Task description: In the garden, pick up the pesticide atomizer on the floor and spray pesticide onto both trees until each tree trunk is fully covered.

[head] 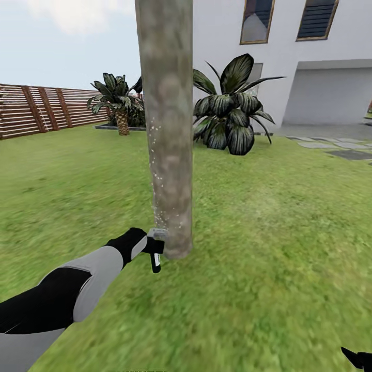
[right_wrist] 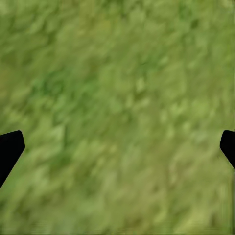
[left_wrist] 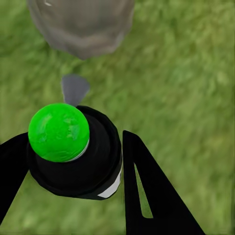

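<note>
Standing just ahead of the left gripper: one trunk, mottled grey-brown, upright, rooted in lawn.

Item 1, atomizer. Black body with green ball top, pinched between the left gripper's fingers, one on each side. A grey nozzle sticks out past the ball toward the trunk base. From the head camera the atomizer shows as a grey cap and a dark part hanging below the gripper, right beside the foot of the trunk; whether they touch cannot be told.

Item 2, white specks on the trunk's near edge, running upward from just above the left gripper.

Item 3, right gripper. Fingers spread wide, nothing between them, grass beneath. Its black tip sits low, well apart from the trunk and the left gripper.

Item 4, surroundings beyond the trunk: slatted wooden fence to the far left, short palm, broad-leaved dark plant, white house, paving slabs to the far right.
</note>
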Tool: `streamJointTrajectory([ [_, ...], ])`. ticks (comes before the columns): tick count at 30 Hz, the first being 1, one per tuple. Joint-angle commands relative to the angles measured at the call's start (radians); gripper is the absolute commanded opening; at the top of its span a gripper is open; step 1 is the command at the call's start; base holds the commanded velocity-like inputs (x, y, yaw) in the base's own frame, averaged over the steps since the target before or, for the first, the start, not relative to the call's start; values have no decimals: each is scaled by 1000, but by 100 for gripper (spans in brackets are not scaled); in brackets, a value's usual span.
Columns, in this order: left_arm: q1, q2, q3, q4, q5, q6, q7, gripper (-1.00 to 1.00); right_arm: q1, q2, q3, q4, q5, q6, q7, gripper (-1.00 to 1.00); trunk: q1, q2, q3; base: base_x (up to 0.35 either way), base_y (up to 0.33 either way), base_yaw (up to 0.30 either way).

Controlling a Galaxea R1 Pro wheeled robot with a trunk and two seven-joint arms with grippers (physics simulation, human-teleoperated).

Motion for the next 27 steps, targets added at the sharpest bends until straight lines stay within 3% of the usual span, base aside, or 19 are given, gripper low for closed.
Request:
streamJointTrajectory([
  [1, 0, 0, 0, 0, 0, 0, 0, -100, 0, 0, 0, 0, 0, 0, 0, 100, 0, 0, 0, 0, -324, 254],
  [27, 0, 0, 1, 0, 0, 0, 0, -100, 0, 0, 1, 0, 0, 0, 1, 100, 0, 0, 0, 0, -343, 252],
])
